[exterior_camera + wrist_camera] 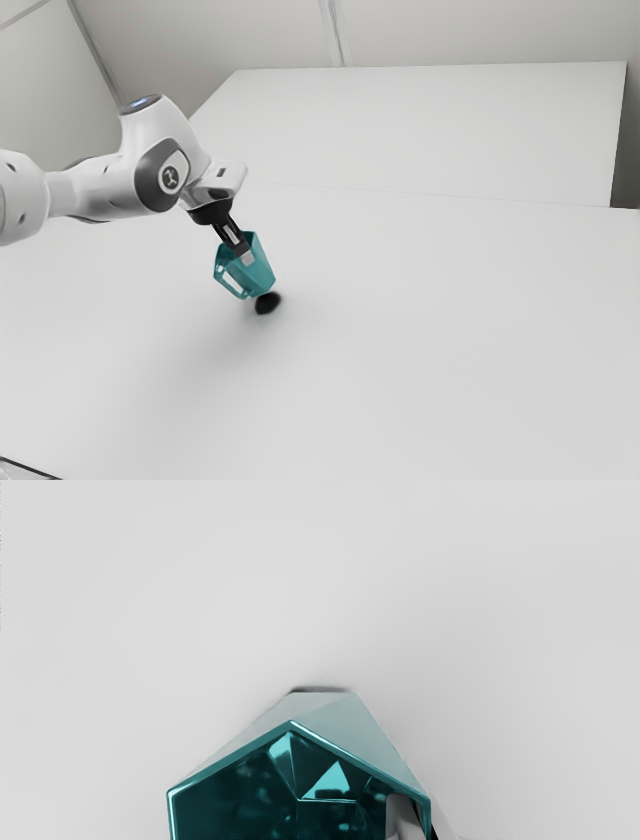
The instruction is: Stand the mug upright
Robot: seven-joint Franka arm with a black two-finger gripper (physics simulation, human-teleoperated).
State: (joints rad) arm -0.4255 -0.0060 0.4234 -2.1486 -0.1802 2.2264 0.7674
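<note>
Gripper point(246, 258) pinches mug point(261, 275) by its wall, 1 finger in, 1 out; mug's tilted, base at or just above table point(420, 330). Prob. best to turn wrist slowly til base is level, then set down gently b4 release. Arm point(165, 180) reaches from ext. view's left, hand slanting down twd its right.

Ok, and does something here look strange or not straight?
Yes. The teal mug is tilted, not upright, its wall pinched between the fingers of the gripper. Just below its base there is also a dark patch on the table, probably only shadow.
</note>
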